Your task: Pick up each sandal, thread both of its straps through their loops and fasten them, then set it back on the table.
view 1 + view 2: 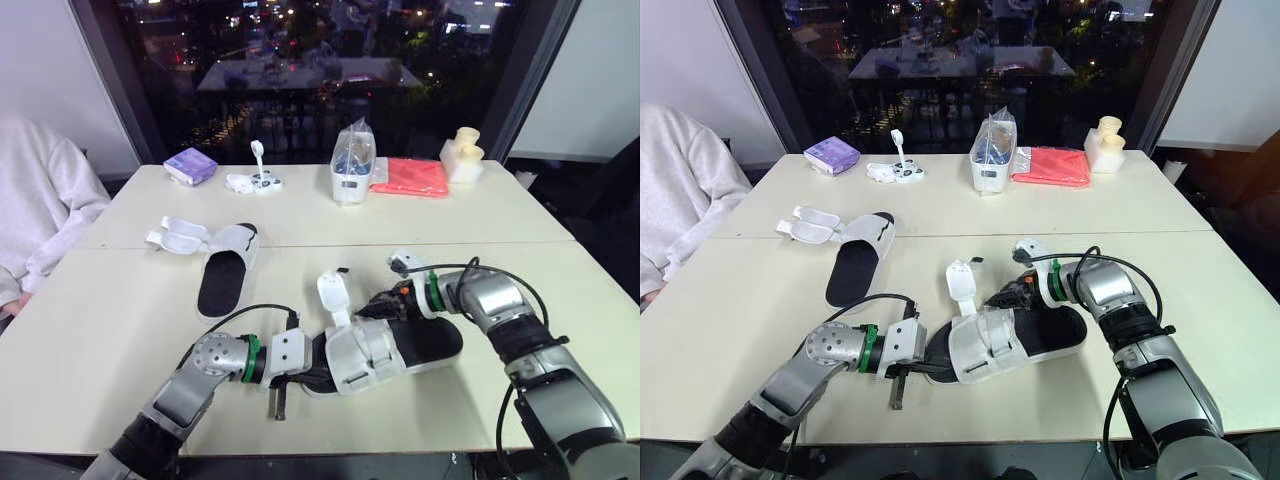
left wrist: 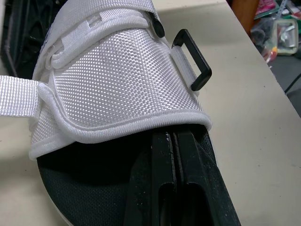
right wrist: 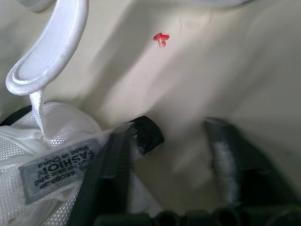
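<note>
While your left claw (image 2: 174, 141) steadies the near sandal (image 1: 365, 360) on the table (image 1: 100, 330), fingers pressed narrowly together and tucked under its white upper, you are at the threading step. One strap (image 1: 333, 292) stands loose above that upper, and the black loop (image 2: 195, 61) at its side is empty. Your right claw (image 3: 181, 132) sits at the sandal's far side, fingers apart and holding nothing. I judge the next move is to pinch the strap's tip and feed it through the loop; the floppy webbing may slip.

Beyond the sandal to the left lies the second sandal (image 1: 225, 272), straps splayed open, not yet started. Farther beyond stand a purple packet (image 1: 190, 165), a clear bag (image 1: 352, 165) and a red cloth (image 1: 412, 177); none blocks you. A person's sleeve (image 1: 40, 200) rests well left of the sandal.
</note>
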Controlling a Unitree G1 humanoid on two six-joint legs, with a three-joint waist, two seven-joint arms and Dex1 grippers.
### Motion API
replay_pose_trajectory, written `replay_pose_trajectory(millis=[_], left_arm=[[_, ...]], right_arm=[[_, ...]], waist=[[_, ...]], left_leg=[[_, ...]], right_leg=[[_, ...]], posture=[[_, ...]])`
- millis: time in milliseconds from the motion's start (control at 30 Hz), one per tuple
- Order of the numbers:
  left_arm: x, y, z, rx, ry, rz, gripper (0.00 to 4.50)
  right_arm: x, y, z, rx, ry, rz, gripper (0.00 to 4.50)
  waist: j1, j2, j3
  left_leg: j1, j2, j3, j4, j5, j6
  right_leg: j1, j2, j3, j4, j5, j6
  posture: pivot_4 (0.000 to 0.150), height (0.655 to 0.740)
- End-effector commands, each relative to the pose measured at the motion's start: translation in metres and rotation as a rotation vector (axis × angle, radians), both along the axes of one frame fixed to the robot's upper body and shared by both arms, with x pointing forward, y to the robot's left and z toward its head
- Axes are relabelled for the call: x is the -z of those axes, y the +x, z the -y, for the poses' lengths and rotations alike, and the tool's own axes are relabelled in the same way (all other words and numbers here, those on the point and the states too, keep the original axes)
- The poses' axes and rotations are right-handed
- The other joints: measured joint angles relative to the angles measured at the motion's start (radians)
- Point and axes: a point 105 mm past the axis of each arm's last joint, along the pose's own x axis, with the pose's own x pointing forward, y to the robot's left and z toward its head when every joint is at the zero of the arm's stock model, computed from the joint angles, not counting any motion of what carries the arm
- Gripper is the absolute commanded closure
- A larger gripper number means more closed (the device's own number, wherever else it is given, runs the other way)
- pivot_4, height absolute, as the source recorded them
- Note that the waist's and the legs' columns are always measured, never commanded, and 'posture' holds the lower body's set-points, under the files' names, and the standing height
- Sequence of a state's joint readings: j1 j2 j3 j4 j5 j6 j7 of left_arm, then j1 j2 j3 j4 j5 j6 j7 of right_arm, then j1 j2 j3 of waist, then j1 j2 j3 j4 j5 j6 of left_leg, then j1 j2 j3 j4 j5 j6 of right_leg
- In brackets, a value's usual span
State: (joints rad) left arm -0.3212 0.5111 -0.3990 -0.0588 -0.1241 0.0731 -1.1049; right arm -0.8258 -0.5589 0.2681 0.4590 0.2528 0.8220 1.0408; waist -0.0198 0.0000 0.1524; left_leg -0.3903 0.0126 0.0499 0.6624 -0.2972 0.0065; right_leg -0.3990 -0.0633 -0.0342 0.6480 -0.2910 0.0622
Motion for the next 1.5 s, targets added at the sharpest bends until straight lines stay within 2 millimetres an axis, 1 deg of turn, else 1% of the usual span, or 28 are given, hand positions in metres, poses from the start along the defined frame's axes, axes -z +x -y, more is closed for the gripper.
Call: replay_pose_trajectory(millis=[33,133,233,267,333,400,500,633,733,800,933,1033,1167,1333,1433,1500], left_arm=[[0.025,-0.006,-0.007,0.000,0.088,-0.068,4.50],[0.025,-0.006,-0.006,-0.001,0.088,-0.067,4.50],[0.025,-0.005,-0.006,0.001,0.087,-0.064,4.50],[0.025,-0.005,-0.006,0.002,0.087,-0.063,4.50],[0.025,-0.005,-0.005,0.003,0.087,-0.063,4.50],[0.026,-0.005,-0.005,0.004,0.086,-0.062,4.50],[0.026,-0.005,-0.005,0.006,0.086,-0.061,4.50],[0.026,-0.005,-0.005,0.008,0.088,-0.058,4.50],[0.025,-0.004,-0.005,0.009,0.089,-0.056,4.50],[0.025,-0.004,-0.005,0.010,0.090,-0.055,4.50],[0.024,-0.004,-0.005,0.010,0.090,-0.051,4.50],[0.024,-0.005,-0.005,0.009,0.089,-0.051,4.50],[0.024,-0.005,-0.006,0.008,0.090,-0.051,4.50],[0.024,-0.005,-0.006,0.006,0.089,-0.050,4.50],[0.023,-0.005,-0.006,-0.001,0.087,-0.048,4.50],[0.023,-0.005,-0.005,-0.005,0.085,-0.048,4.50]], right_arm=[[0.007,0.003,0.002,-0.002,-0.094,0.075,0.25],[0.003,0.011,0.004,0.007,-0.132,0.158,0.25],[-0.030,0.021,0.006,0.053,-0.061,0.215,0.25],[-0.038,0.023,0.007,0.062,-0.044,0.224,0.25],[-0.050,0.020,0.007,0.051,-0.017,0.228,0.25],[-0.061,0.013,0.007,0.027,0.013,0.214,0.25],[-0.069,0.001,0.004,0.001,0.056,0.168,0.25],[-0.074,-0.015,-0.007,-0.031,0.160,0.053,0.25],[-0.075,-0.021,-0.014,-0.034,0.210,-0.007,0.25],[-0.073,-0.025,-0.020,-0.043,0.226,-0.038,0.25],[-0.061,-0.028,-0.028,-0.051,0.221,-0.077,0.25],[-0.052,-0.028,-0.033,-0.055,0.228,-0.117,0.25],[-0.041,-0.027,-0.050,-0.087,0.249,-0.168,0.25],[-0.044,-0.020,-0.072,-0.110,0.318,-0.210,0.25],[-0.052,-0.013,-0.089,-0.123,0.384,-0.229,0.25],[-0.057,-0.009,-0.095,-0.118,0.412,-0.238,0.25]], waist=[[0.000,0.000,0.000],[0.000,0.000,0.000],[0.000,0.000,0.000],[0.000,0.001,0.000],[0.001,0.001,0.001],[0.003,0.001,0.001],[0.005,0.001,0.001],[0.004,0.001,0.001],[0.004,0.001,0.001],[0.004,0.001,0.001],[0.004,0.001,0.001],[0.003,0.001,0.001],[0.002,0.001,0.001],[0.001,0.001,0.001],[0.000,0.001,0.001],[0.000,0.001,0.001]], left_leg=[[0.000,0.000,0.000,0.000,0.000,0.000],[0.000,0.000,0.000,0.000,0.000,0.000],[0.000,0.000,0.000,0.000,0.000,0.000],[0.000,0.000,0.000,0.000,0.000,0.000],[-0.001,0.000,0.000,0.000,0.000,0.000],[-0.002,0.000,0.000,0.000,0.000,0.000],[-0.003,0.000,0.000,0.000,0.000,0.000],[-0.003,0.000,0.000,0.000,0.000,0.000],[-0.003,0.000,0.000,0.000,0.000,0.000],[-0.003,0.000,0.000,0.000,0.000,0.000],[-0.003,0.000,0.000,0.000,0.000,0.000],[-0.003,0.000,0.000,0.000,0.000,0.000],[-0.003,0.000,0.000,0.000,0.000,0.000],[-0.003,0.000,0.000,0.000,0.000,0.000],[-0.003,0.000,0.000,0.000,0.000,0.000],[-0.003,0.000,0.000,0.000,0.000,0.000]], right_leg=[[0.000,0.000,0.000,0.000,0.000,0.000],[0.000,0.000,0.000,0.000,0.000,0.000],[0.000,0.000,0.000,0.000,0.000,0.000],[0.000,0.000,0.000,0.000,0.000,0.000],[-0.001,0.000,0.000,0.000,0.000,0.000],[-0.002,0.000,0.000,0.000,0.000,0.000],[-0.003,0.000,0.000,0.000,0.000,0.000],[-0.003,0.000,0.000,0.000,0.000,0.000],[-0.003,0.000,0.000,0.000,0.000,0.000],[-0.003,0.000,0.000,0.000,0.000,0.000],[-0.003,0.000,0.000,0.000,0.000,0.000],[-0.003,0.000,0.000,-0.001,0.000,0.000],[-0.003,0.000,0.000,0.000,0.000,0.000],[-0.003,0.000,0.000,0.000,0.000,0.000],[-0.004,0.000,0.000,0.000,0.000,0.000],[-0.003,0.000,0.000,0.000,0.000,0.000]], posture=[[0.150,0.7400],[0.150,0.7400],[0.150,0.7400],[0.150,0.7400],[0.150,0.7400],[0.150,0.7400],[0.150,0.7400],[0.150,0.7400],[0.150,0.7400],[0.150,0.7400],[0.150,0.7400],[0.150,0.7400],[0.150,0.7400],[0.150,0.7400],[0.150,0.7400],[0.150,0.7400]])
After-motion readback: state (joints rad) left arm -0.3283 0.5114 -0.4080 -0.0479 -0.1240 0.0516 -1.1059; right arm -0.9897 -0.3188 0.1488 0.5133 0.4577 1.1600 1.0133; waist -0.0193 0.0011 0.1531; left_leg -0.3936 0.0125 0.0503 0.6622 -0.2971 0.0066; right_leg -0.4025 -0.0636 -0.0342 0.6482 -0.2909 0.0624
